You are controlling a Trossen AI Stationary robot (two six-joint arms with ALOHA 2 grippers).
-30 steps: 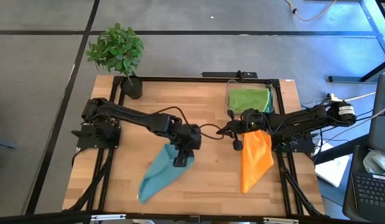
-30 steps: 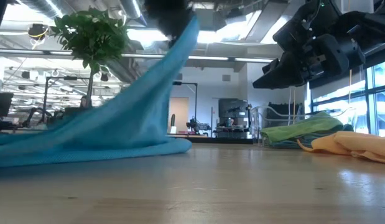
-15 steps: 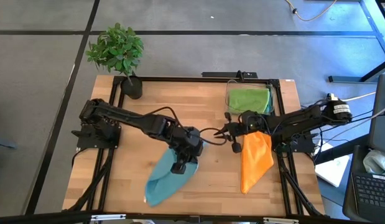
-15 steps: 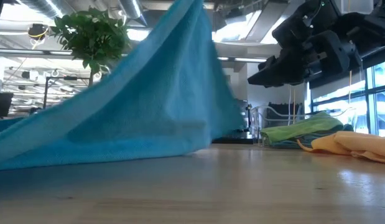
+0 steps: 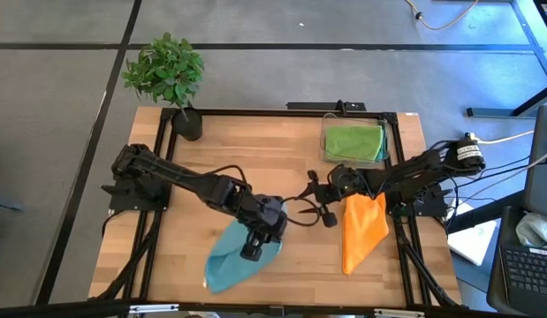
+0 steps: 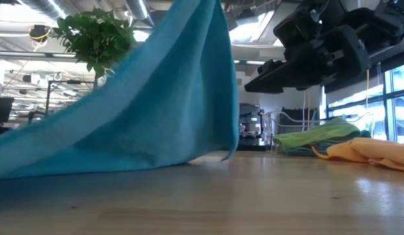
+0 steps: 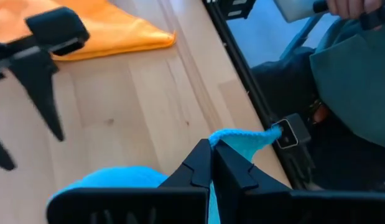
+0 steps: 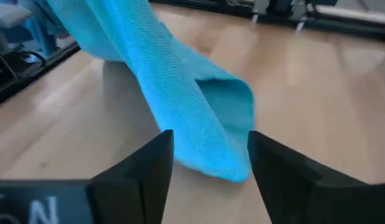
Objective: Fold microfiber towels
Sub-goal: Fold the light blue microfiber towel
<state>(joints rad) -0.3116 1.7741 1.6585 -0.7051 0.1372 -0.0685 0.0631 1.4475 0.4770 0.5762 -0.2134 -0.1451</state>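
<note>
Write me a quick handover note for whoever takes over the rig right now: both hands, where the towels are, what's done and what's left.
Left hand: shut on the teal towel, holding one part up over the table's front middle while the rest trails on the wood.
Right hand: open, empty, near the table's centre, pointing at the teal towel.
Orange towel: lying loose on the table's right side, not folded square.
Green towel: in the clear bin at the back right.
Done: no finished fold on the table that I can see.
Left: fold the teal towel, then the orange one.
</note>
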